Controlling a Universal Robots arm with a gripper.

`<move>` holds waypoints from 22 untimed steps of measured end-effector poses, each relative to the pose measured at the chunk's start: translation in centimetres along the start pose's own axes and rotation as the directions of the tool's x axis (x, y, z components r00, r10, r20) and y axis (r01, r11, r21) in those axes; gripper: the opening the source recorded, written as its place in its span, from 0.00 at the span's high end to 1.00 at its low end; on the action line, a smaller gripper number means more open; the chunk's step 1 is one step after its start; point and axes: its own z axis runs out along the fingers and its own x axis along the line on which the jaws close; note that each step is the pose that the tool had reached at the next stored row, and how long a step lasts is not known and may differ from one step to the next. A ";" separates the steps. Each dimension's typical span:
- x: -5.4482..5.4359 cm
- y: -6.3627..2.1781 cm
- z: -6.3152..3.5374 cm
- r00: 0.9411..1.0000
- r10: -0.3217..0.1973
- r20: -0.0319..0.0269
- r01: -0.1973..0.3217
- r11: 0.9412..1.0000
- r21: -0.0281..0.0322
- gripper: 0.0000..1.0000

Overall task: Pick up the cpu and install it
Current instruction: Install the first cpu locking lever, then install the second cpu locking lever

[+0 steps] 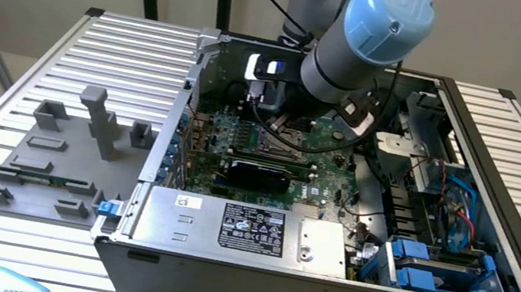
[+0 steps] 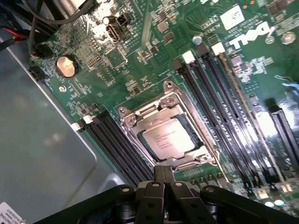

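Observation:
The cpu (image 2: 164, 138), a small square chip with a silvery top, lies flat inside the metal-rimmed socket frame (image 2: 133, 117) on the green motherboard (image 2: 140, 60). My gripper (image 2: 163, 171) is shut, its two black fingers pressed together with nothing between them. The tips sit at the edge of the socket, just beside the cpu. In the exterior view the arm (image 1: 358, 44) reaches down into the open computer case (image 1: 322, 287), and the gripper body (image 1: 269, 85) hangs over the socket area (image 1: 277, 139).
Black memory slots (image 2: 219, 98) flank the socket on both sides. A coin cell (image 2: 65, 66) and cables (image 2: 42, 28) lie close by. A power supply (image 1: 248, 229) and blue drive bays (image 1: 427, 272) occupy the case. A grey fixture plate with blocks (image 1: 51, 161) lies on the exterior view's left.

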 end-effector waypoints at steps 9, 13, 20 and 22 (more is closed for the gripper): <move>-2.1 0.81 -2.38 1.000 0.002 0.003 -0.002 1.000 0.004 0.89; -3.1 1.28 -3.05 1.000 0.004 0.005 -0.004 1.000 0.007 0.89; -3.8 0.88 -3.10 1.000 0.011 0.015 -0.011 1.000 0.016 0.89; -4.0 0.62 -3.02 1.000 0.013 0.020 -0.013 1.000 0.017 0.89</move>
